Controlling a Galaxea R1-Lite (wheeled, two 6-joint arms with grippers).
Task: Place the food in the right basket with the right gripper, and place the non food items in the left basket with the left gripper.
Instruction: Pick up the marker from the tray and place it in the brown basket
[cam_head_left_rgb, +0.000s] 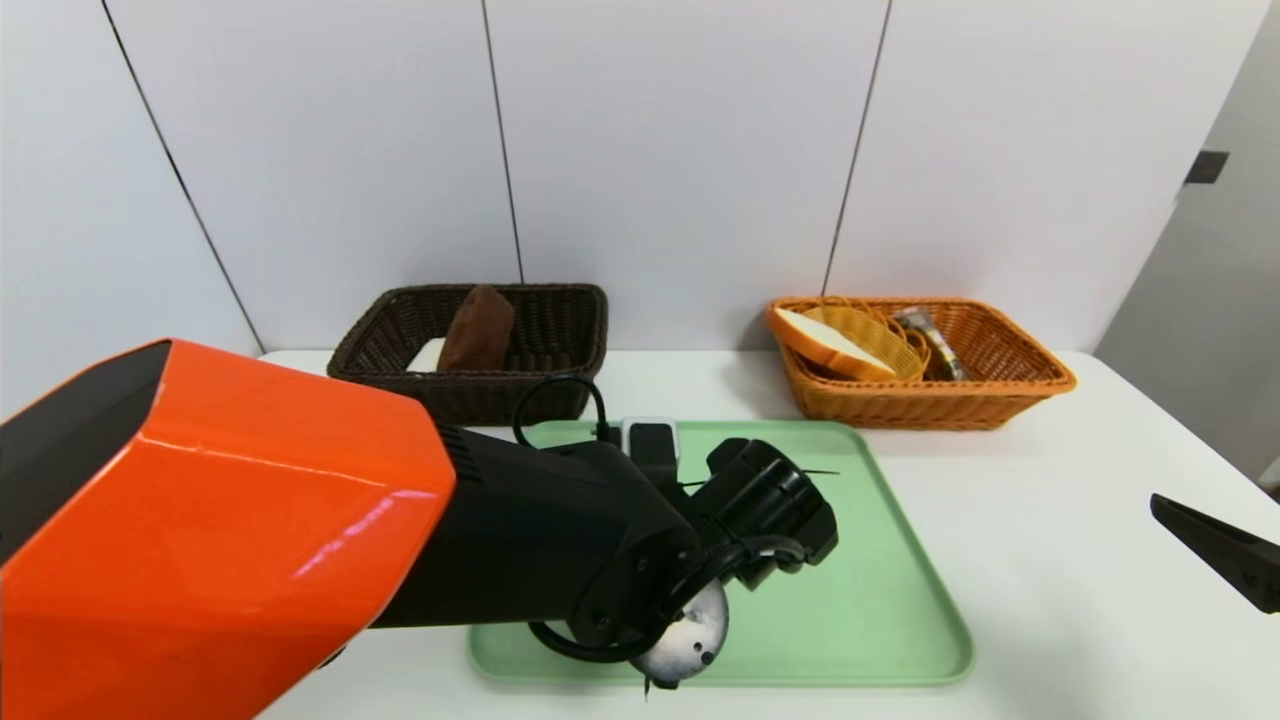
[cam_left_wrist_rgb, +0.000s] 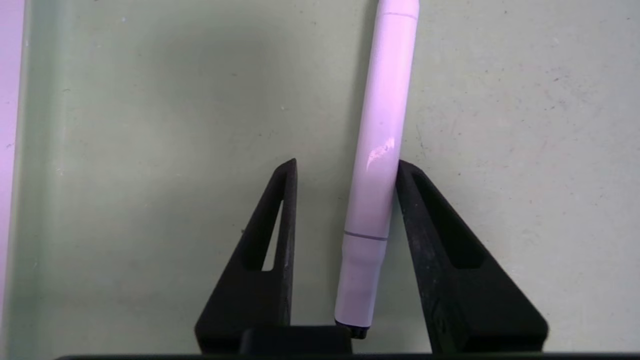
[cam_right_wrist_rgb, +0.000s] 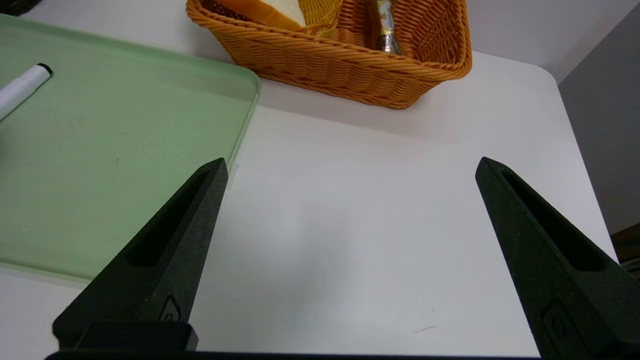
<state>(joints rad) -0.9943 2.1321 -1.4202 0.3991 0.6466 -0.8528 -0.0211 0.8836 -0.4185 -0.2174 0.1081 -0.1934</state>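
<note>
A slim white marker pen lies on the green tray. My left gripper is down over the tray and straddles the pen's dark-tipped end. One finger touches the pen and a gap remains on the other side, so the gripper is open. The left basket holds the rolled brown cloth and the white block. The right basket holds the bread slice in its yellow dish and the wrapped snack. My right gripper hangs wide open and empty over bare table.
The green tray lies at the table's middle, with my left arm hiding its near left part. Both baskets stand against the back wall. The white table runs to a rounded right edge.
</note>
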